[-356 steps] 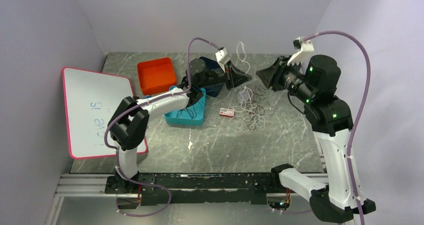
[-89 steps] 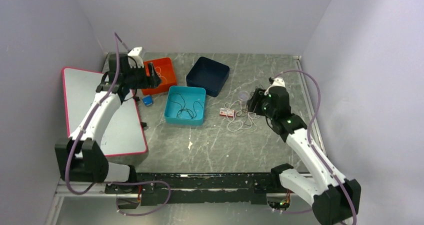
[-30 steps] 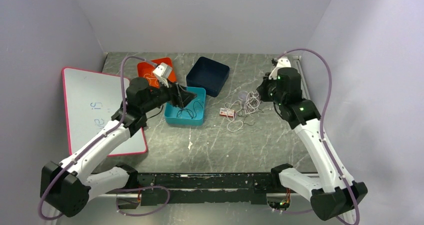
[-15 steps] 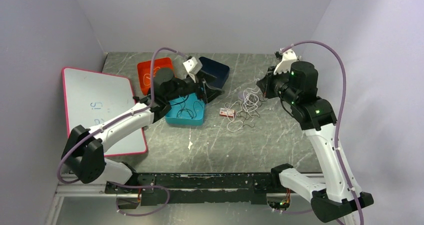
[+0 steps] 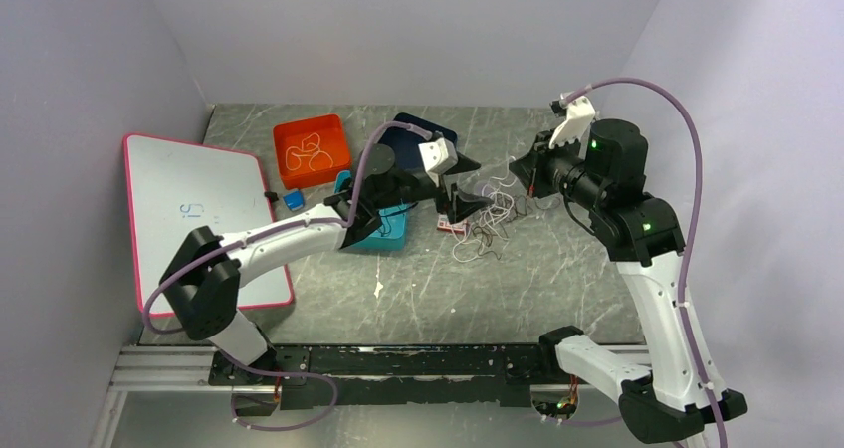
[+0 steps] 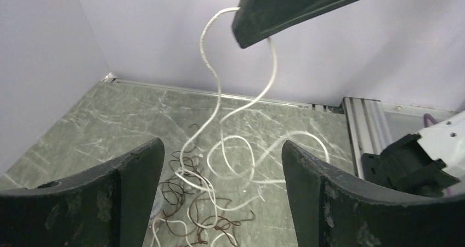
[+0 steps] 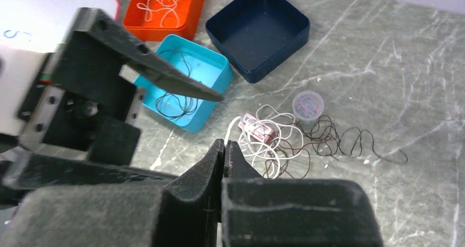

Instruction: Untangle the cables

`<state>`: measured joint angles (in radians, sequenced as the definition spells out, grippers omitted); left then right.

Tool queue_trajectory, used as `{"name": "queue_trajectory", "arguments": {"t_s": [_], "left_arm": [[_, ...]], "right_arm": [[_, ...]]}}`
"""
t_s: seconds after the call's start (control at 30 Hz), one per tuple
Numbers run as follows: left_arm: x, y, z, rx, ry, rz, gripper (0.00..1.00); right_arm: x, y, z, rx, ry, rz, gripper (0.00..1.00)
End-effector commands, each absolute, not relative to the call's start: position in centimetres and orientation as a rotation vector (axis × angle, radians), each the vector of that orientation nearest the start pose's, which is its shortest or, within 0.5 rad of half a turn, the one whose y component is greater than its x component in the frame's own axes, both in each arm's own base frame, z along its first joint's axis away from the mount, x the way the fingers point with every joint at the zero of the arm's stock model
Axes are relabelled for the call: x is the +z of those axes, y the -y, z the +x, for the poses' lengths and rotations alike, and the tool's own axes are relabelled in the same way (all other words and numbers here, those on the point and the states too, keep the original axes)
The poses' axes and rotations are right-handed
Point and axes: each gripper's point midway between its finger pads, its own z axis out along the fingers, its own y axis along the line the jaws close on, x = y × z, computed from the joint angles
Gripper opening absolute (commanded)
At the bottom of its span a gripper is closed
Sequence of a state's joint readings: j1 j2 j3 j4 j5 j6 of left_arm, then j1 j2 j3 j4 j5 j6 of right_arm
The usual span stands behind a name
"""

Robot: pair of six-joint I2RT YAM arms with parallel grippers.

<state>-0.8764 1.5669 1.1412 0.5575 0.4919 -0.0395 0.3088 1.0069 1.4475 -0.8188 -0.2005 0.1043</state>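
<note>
The right tool [image 7: 224,144] is clenched on one white cable [image 6: 204,41], which hangs from its tips to the cables [image 7: 279,142] tangled on the surface just ahead of the released, wide-open left tool [image 6: 222,148]. Three trays sit beside that tool: orange [image 7: 164,32], teal [image 7: 211,66] and navy [image 7: 257,33]. The blue writing on the one whiteboard [image 5: 189,219] is unreadable.

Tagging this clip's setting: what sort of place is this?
Likely a robot lab test cell: plain lilac walls enclosing a grey marble-patterned tabletop, an aluminium mounting rail, and a pink-framed whiteboard.
</note>
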Motion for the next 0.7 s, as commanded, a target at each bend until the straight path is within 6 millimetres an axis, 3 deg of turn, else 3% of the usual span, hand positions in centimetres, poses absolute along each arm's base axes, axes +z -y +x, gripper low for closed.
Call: {"name": "queue_trajectory", "arguments": {"t_s": [0.0,0.37,0.67], "left_arm": [[35.5,45.1,26.3,-1.043,-1.057,0.97,0.83],[35.1,48.0,26.7,-1.076,-1.039,0.978,0.81],[29.4,49.3,26.4,-1.108,-1.184,0.949,0.67]], "right_arm": [[37.9,-13.4,25.3,0.536,-1.912,-0.382,0.0],[38.8,-14.0,24.5,0.598,-1.894,-0.387,0.0],[40.7,-14.7,24.1,0.656,-1.838,-0.385,0.0]]}}
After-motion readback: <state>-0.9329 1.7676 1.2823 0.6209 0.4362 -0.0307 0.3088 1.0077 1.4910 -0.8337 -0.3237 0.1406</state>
